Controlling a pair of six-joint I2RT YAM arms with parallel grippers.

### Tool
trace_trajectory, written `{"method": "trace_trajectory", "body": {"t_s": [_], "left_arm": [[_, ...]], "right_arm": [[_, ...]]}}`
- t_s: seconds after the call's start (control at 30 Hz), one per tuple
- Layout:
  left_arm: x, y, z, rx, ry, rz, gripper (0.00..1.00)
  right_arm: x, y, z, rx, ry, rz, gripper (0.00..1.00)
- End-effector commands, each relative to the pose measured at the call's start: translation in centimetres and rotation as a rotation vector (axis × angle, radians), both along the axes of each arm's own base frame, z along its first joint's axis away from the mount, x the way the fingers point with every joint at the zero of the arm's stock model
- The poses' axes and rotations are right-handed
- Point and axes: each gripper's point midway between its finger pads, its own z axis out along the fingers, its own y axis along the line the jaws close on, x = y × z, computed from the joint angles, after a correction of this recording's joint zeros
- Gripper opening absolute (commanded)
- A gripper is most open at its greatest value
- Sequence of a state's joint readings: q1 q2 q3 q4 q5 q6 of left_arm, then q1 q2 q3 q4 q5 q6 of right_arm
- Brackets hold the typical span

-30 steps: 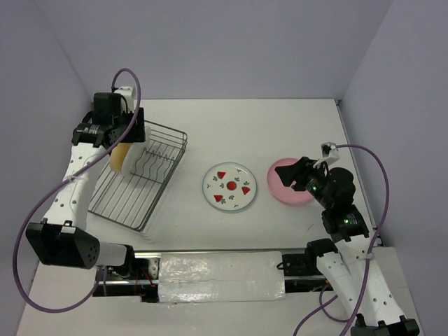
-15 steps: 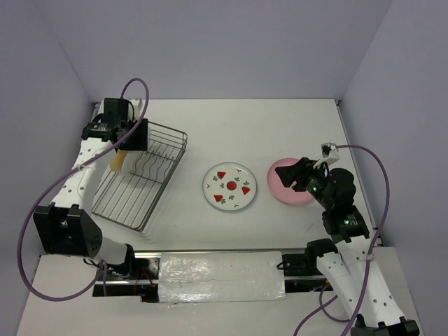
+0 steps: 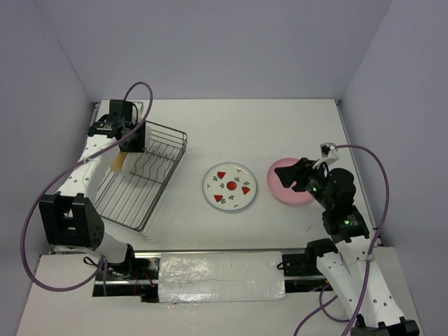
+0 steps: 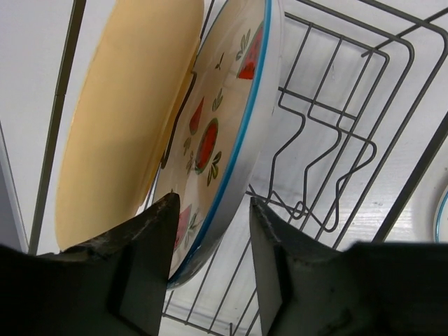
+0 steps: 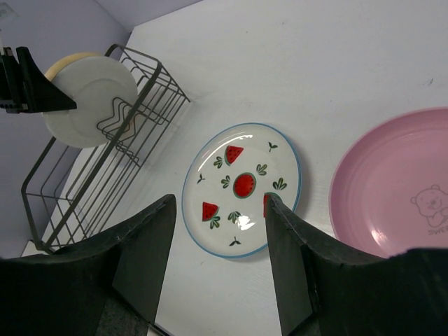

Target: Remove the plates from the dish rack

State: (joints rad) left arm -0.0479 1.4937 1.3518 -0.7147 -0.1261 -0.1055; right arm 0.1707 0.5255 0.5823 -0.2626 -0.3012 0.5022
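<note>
Though lettering (image 5: 435, 225) blurs, pink plate (image 5: 381, 185), bear mark (image 5: 425, 201)

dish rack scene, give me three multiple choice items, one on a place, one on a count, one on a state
1. Where is the pink plate?
A in the rack
B on the table, right of the flat watermelon plate
C under the rack

2. How many plates stand in the rack?
A one
B three
C two

3. What is the left tool doing?
A straddling the rim of the racked watermelon plate
B lifting the pink plate
C resting on the table

1 B, it lies flat beside that plate.
2 C, a yellow plate and a watermelon one.
3 A, its fingers sit either side of that rim.
</note>
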Motion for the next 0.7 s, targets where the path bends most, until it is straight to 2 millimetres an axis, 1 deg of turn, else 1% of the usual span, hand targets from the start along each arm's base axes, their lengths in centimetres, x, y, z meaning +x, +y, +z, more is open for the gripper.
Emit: {"method": "trace_trajectory", "body": {"t_s": [0.0,0.17,0.2,0.23,0.3,0.33,0.43,0.47,0.5,0.57,0.6,0.67], "left_arm": [[0.8,0.1,-0.9,0.004,0.007,-0.003,0.51],[1.0,0.4,-0.5,0.016,0.004,0.01,0.43],[1.1,0.6,-0.1,0.027,0.0,0.015,0.42],[1.0,0.6,0.0,0.03,0.006,0.015,0.34],[1.1,0.5,0.4,0.026,0.005,0.012,0.3],[1.2,0.5,0.8,0.023,-0.004,0.012,0.23],[1.4,0.2,1.9,0.015,-0.026,-0.004,0.13],[1.4,0.2,2.3,0.02,-0.028,-0.014,0.11],[1.4,0.2,2.9,0.02,-0.025,-0.018,0.05],[1.7,0.1,3.6,0.017,-0.032,-0.024,0.02],[1.6,0.0,3.5,0.015,-0.021,-0.026,0.0],[1.5,0.2,3.4,0.022,-0.018,-0.025,0.0]], "right_arm": [[-0.1,0.3,1.5,-0.007,-0.056,0.022,0.61],[-0.1,0.5,1.4,-0.007,-0.05,0.036,0.61],[-0.1,0.7,1.3,-0.007,-0.046,0.047,0.61],[-0.2,0.7,1.4,-0.009,-0.048,0.054,0.61],[-0.1,0.7,1.3,-0.006,-0.049,0.05,0.61],[-0.1,0.7,1.3,-0.005,-0.05,0.047,0.61],[-0.1,0.8,1.2,-0.007,-0.045,0.053,0.61],[-0.1,0.8,1.1,-0.009,-0.043,0.054,0.61],[0.0,0.7,0.9,-0.01,-0.042,0.052,0.61],[0.1,0.8,0.7,-0.006,-0.035,0.053,0.61],[0.2,0.8,0.6,-0.005,-0.033,0.054,0.61],[0.3,1.1,0.3,0.0,-0.02,0.065,0.62]]}}
